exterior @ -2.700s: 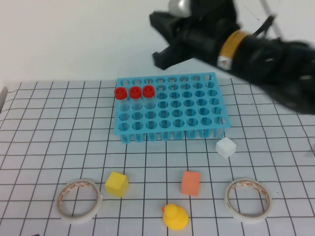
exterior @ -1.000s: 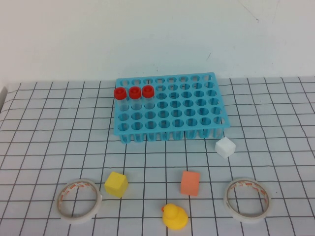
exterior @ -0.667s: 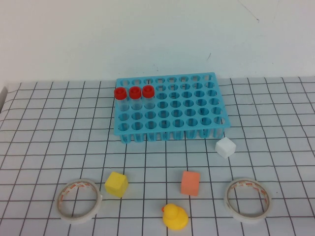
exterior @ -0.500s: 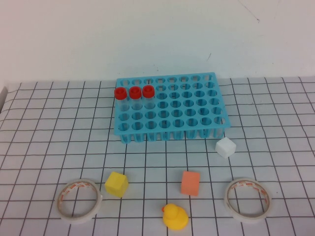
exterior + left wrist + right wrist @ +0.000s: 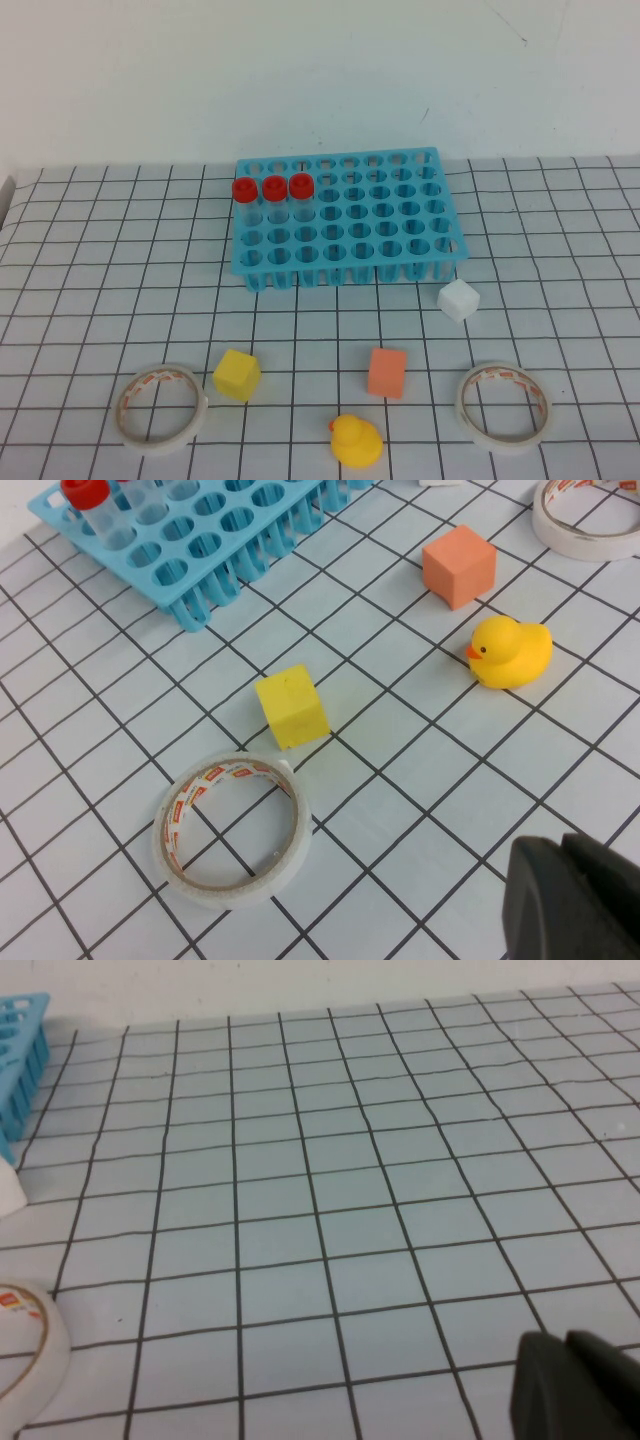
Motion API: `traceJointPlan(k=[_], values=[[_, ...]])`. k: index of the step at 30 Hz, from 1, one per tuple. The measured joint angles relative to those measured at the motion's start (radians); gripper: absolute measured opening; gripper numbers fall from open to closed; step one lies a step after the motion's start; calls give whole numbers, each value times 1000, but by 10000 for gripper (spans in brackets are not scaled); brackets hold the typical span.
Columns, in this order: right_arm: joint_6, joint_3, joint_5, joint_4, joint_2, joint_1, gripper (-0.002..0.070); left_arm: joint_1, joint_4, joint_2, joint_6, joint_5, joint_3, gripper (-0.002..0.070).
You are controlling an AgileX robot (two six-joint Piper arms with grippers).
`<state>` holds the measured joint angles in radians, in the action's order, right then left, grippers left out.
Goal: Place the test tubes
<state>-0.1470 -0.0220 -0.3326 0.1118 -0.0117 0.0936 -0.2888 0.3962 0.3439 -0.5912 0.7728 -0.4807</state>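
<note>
A blue test tube rack [image 5: 350,270] stands at the back middle of the gridded mat. Three clear test tubes with red caps [image 5: 273,188] stand upright side by side in its left holes, in the second row from the back. Neither arm shows in the high view. My left gripper [image 5: 560,848] is shut and empty, held outside the high view, with the rack [image 5: 200,550] far off. My right gripper [image 5: 567,1345] is shut and empty over bare mat to the right of the rack [image 5: 22,1030].
In front of the rack lie a white cube [image 5: 458,300], an orange cube [image 5: 387,372], a yellow cube [image 5: 237,375] and the duck [image 5: 356,440]. Tape rolls lie at the front left [image 5: 160,408] and front right [image 5: 503,406].
The right arm, earlier above the rack's back right, has left the high view. Nothing has moved over the last second.
</note>
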Motion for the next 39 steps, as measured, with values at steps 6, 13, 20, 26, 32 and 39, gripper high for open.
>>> traceJointPlan(k=[6, 13, 20, 26, 32, 39], values=[[2, 0, 0, -2, 0, 0, -1, 0, 0, 0, 0, 0, 0, -1], [2, 2, -6, -2, 0, 0, -1, 0, 0, 0, 0, 0, 0, -1], [2, 2, -8, -2, 0, 0, -1, 0, 0, 0, 0, 0, 0, -1], [2, 2, -8, -2, 0, 0, -1, 0, 1, 0, 0, 0, 0, -1], [2, 2, -8, -2, 0, 0, -1, 0, -35, -7, 1, -27, 3, -1], [2, 2, -8, -4, 0, 0, -1, 73, -261, -154, 447, -366, 174, -1]])
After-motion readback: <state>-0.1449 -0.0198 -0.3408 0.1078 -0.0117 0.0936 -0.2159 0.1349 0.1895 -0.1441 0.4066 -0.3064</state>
